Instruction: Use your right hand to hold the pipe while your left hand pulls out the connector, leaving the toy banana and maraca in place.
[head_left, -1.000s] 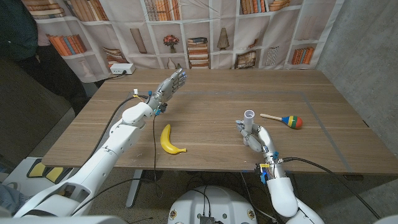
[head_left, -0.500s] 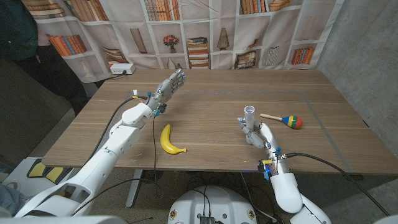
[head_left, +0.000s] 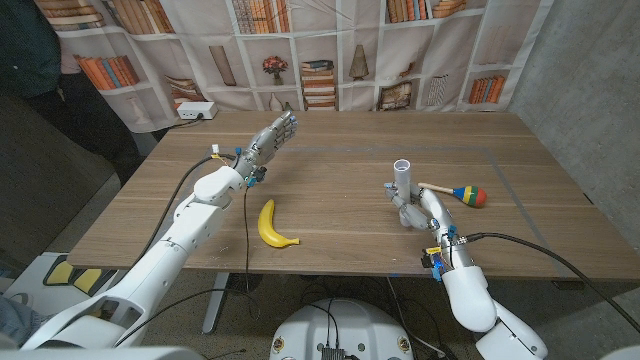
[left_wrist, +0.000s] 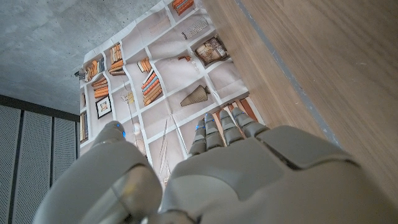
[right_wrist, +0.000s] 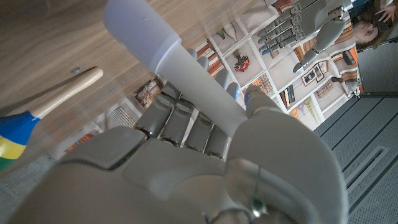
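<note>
Right hand (head_left: 421, 212) grips the pipe (head_left: 403, 181), fingers (right_wrist: 177, 121) wrapped round its lower length; the pipe stands near upright at the desk's (head_left: 340, 165) right centre, long axis roughly vertical, open collar end at top. That collar is presumably the connector; I cannot tell a joint line. Left hand (head_left: 274, 134) hangs over the far left of the desk, fingers (left_wrist: 219, 130) straight, close together, holding nothing. From the left hand the pipe lies at about 4 o'clock, well apart. Judgement: hold looks set; left hand must cross and take the top end, pulling along the pipe axis. Banana (head_left: 272, 224) lies front centre; maraca (head_left: 455, 192) sits at 3 o'clock just beside the pipe.
</note>
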